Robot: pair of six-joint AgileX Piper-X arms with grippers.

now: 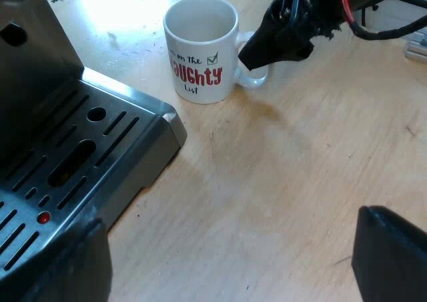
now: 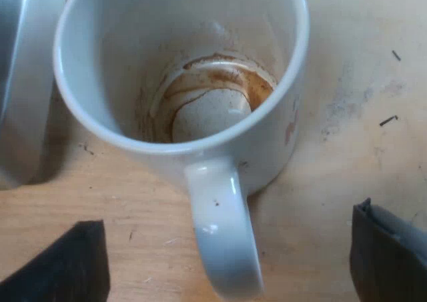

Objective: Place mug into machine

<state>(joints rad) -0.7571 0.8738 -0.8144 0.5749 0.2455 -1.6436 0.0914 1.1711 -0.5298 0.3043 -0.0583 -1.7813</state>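
The mug (image 1: 200, 49) is standing upright on the counter (image 1: 280, 169), just beside the far corner of the machine's (image 1: 33, 69) drip tray (image 1: 100, 142) and not on it. Nothing is sitting on the slotted tray. So the placing itself is not yet begun, and by the look of things the work is only at the grasping stage.

The right hand (image 2: 227, 249) is hanging at the mug's handle (image 2: 220, 209). Its fingers (image 2: 67, 265) are spread wide, one on each side of the handle, with bare counter showing between each finger and the handle; they are gripping nothing. Inside the mug, brown coffee stains are ringing the bottom, but no liquid is showing, so a tilt during the carry should spill little.

The left hand (image 1: 227, 222) is hovering over bare counter near the tray's front, well apart from the mug, its fingers wide open and holding nothing.

What is left is probably the whole move: closing the right hand on the handle, lifting the mug clear of the tray's raised edge, carrying it over the slots, and setting it down upright there. The handle is thin and smooth, so the mug may swing in the grip.
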